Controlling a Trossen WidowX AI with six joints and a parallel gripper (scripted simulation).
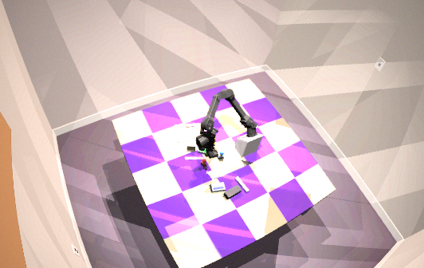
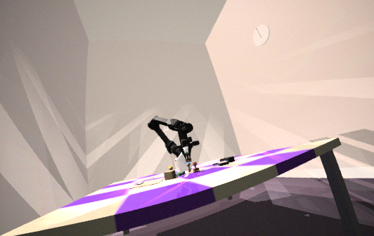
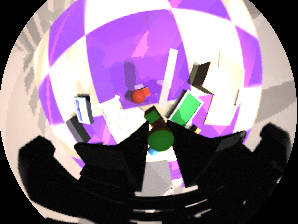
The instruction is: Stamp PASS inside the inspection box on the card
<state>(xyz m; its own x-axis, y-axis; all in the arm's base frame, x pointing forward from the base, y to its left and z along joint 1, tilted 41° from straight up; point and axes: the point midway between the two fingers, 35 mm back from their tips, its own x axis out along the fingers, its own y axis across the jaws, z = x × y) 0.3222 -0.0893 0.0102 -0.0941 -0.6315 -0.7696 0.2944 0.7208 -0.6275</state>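
Note:
My gripper (image 2: 187,153) (image 3: 157,123) is shut on the green-knobbed stamp (image 3: 160,140), which hangs above the table with its brown and green base downward. In the wrist view the base appears between the green ink pad (image 3: 187,107) (image 2: 178,174) and the white card (image 3: 114,114). The pad lies to the right, the card to the left. Faint marks show on the card, but its box and any print are too washed out to read. In the top view the arm hides the held stamp.
A red-knobbed stamp (image 1: 204,163) (image 2: 195,165) (image 3: 138,96) and a blue-knobbed stamp (image 1: 221,155) (image 3: 152,152) are nearby. A white strip (image 1: 194,158) (image 3: 169,77) and a dark box (image 1: 190,148) (image 2: 169,175) lie near the pad. A blue-and-white box (image 1: 217,187) and dark block (image 1: 232,192) lie beyond the card.

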